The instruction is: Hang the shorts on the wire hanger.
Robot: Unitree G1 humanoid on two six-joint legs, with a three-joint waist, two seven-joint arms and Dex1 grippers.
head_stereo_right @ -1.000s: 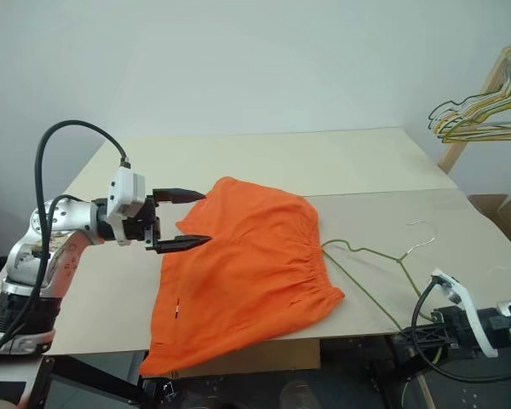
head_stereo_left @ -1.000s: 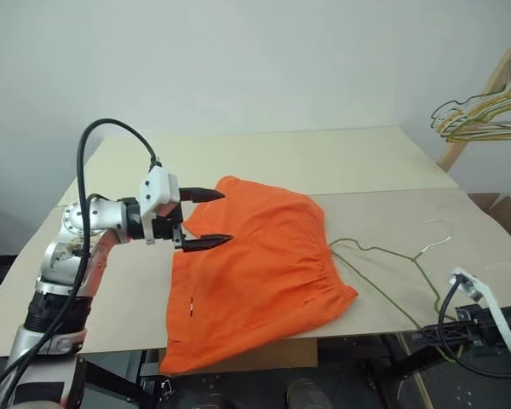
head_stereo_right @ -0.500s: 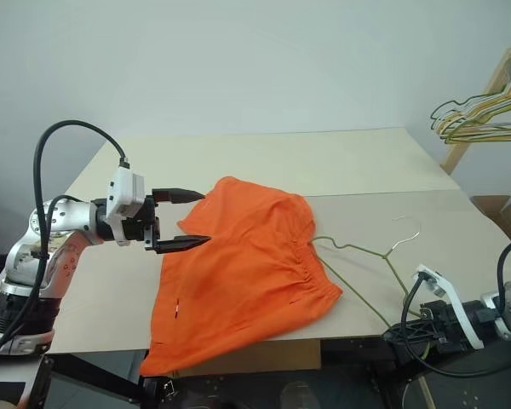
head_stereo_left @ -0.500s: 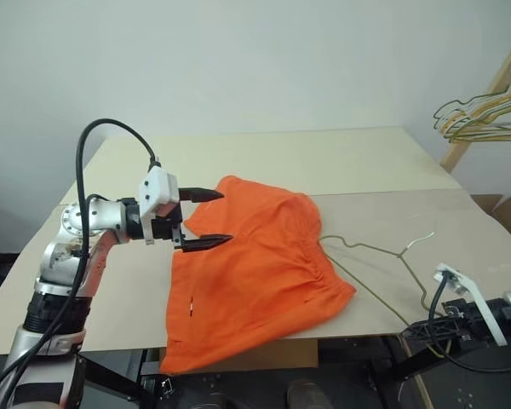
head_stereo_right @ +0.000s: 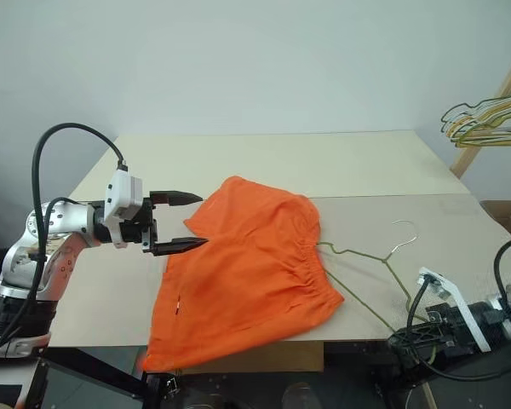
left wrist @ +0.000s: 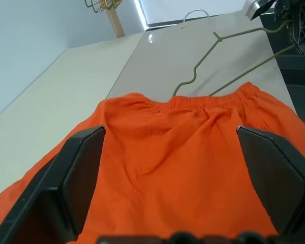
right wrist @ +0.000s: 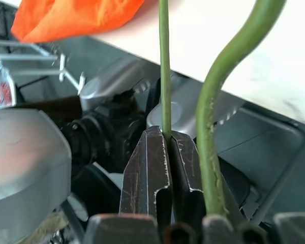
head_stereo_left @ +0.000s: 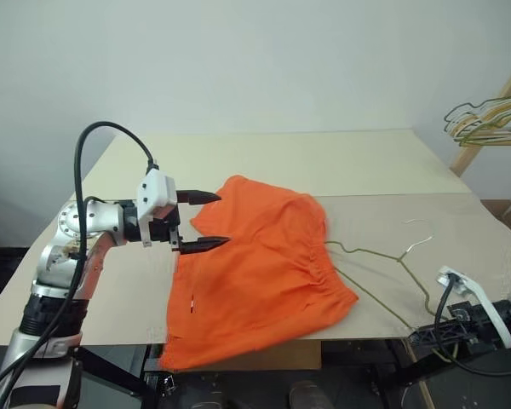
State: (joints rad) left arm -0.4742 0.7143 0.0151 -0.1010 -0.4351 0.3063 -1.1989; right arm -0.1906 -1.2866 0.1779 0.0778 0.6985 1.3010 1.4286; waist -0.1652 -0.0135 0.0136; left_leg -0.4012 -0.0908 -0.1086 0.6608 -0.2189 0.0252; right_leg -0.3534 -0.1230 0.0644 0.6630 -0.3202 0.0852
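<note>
Shorts (head_stereo_left: 255, 273) lay flat on table (head_stereo_left: 358, 166), hem over near edge, just beside left gripper (head_stereo_left: 206, 221), jaws spread wide, empty. Right gripper (right wrist: 165, 152) pinched wire hanger (head_stereo_right: 370, 273) past table edge (one wire between fingers). Hanger hook up, end under bright orange waistband. Versus half second earlier: hanger barely shifted, shorts same.

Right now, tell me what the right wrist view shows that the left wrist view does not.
Right wrist view: the right pincer shut on the hanger wire, just off the table edge.

Left wrist view: the left pincer open over the shorts, and the hanger's hook held above the table.

Both: orange shorts, green wire, table.
</note>
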